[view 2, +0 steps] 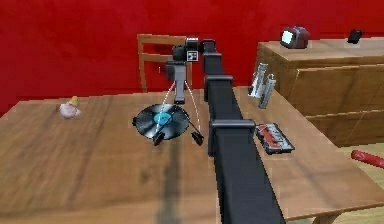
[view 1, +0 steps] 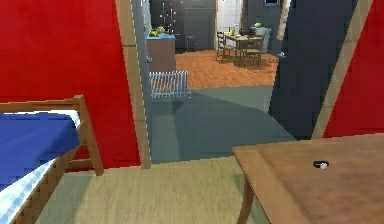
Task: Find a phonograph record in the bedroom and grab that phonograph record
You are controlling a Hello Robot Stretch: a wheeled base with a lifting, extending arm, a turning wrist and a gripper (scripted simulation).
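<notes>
Arm side view, near end first: arm (view 2: 238,165) runs up across the wooden desk (view 2: 90,165). A red item (view 2: 370,157) sits at the desk's right edge, cut off by the frame. A dark remote-like slab (view 2: 275,138) with red keys lies just right of the arm. The phonograph record (view 2: 160,121) lies flat on the desk just left of the arm, black with a blue label. The jaws hang at the record's right side. Can't tell contact, can't tell how the jaws stand, can't tell if they hold anything. A small pale object (view 2: 68,108) sits farther left on the desk, and an upright silver thing (view 2: 262,84) stands right of the arm. Behind the desk is a wooden chair (view 2: 160,50). At right, a dresser (view 2: 330,85) has a small red-framed box (view 2: 295,38) on top. Red wall (view 2: 70,45) at the back.

Forward view: desk corner lower right with a small dark item (view 1: 320,164). Bed (view 1: 35,140) with blue cover at left. Farther on, a doorway with a dark door (view 1: 310,70) and a white ribbed thing (view 1: 170,84) past it. Dining table (view 1: 245,45) with chairs far back.
</notes>
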